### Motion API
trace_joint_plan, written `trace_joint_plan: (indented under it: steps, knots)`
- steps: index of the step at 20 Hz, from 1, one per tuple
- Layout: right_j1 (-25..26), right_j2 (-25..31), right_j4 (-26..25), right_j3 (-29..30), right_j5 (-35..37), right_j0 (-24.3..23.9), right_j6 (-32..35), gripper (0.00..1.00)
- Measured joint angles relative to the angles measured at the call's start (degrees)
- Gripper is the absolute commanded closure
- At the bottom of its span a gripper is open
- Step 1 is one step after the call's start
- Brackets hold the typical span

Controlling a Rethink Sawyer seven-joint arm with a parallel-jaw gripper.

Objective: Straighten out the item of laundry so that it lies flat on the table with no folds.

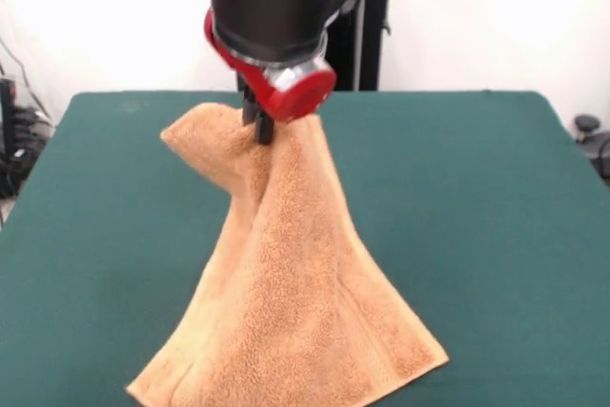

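Closest to me, the bottom hem of the towel [295,331] spreads wide on the green table [496,235], one corner jutting out to the right and the other running off the lower edge of view. From that broad base the cloth climbs and narrows into a tent shape with a long fold running up its middle, and a loose flap hangs off to the left near the top. The felt on either side of it is bare, so nothing lies between the towel and the table edges. Up at the peak, the gripper [261,126] has its dark fingers pinched together on the top of the towel, holding that end lifted off the table. The red and black arm [276,7] comes down right over it and hides part of the cloth behind. Beyond the far edge a black stand [372,35] rises against the white wall, with cables [21,140] at the far left and something dark at the far right [589,135]
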Motion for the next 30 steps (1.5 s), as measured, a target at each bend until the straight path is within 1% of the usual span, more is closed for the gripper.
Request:
trace_joint_plan:
  steps: [7, 10, 11, 13, 14, 15, 16, 17, 20, 21, 25, 30]
  knots:
    - [-1.1, 0.0, -0.1, -1.4, 0.7, 1.2, 0.0, 1.00]
    - [-1.0, 0.2, -0.2, -1.1, -0.6, 1.4, 0.0, 1.00]
    - [-1.0, 0.7, -0.2, -0.1, -3.1, 1.1, 0.0, 1.00]
    - [-1.0, 0.9, -0.2, 0.7, -4.9, 0.9, 0.0, 1.00]
    - [-1.0, 1.1, -0.2, 1.5, -7.1, 0.7, 0.0, 1.00]
    - [-0.9, 1.3, -0.2, 3.1, -10.9, 0.5, 0.0, 1.00]
    - [-0.9, 1.3, -0.2, 3.5, -11.9, 0.4, 0.0, 1.00]
    - [-0.8, 1.3, -0.6, 5.7, -16.9, 0.2, 0.0, 1.00]
    - [-0.6, 1.3, -1.2, 7.8, -21.5, 0.0, 0.0, 1.00]
    - [-0.5, 1.4, -1.8, 9.1, -24.2, -0.2, 0.0, 1.00]
    - [-0.5, 1.4, -3.1, 12.1, -28.4, -0.8, 0.0, 1.00]
    - [-1.0, 1.4, -4.4, 14.3, -28.7, -0.7, 0.0, 1.00]
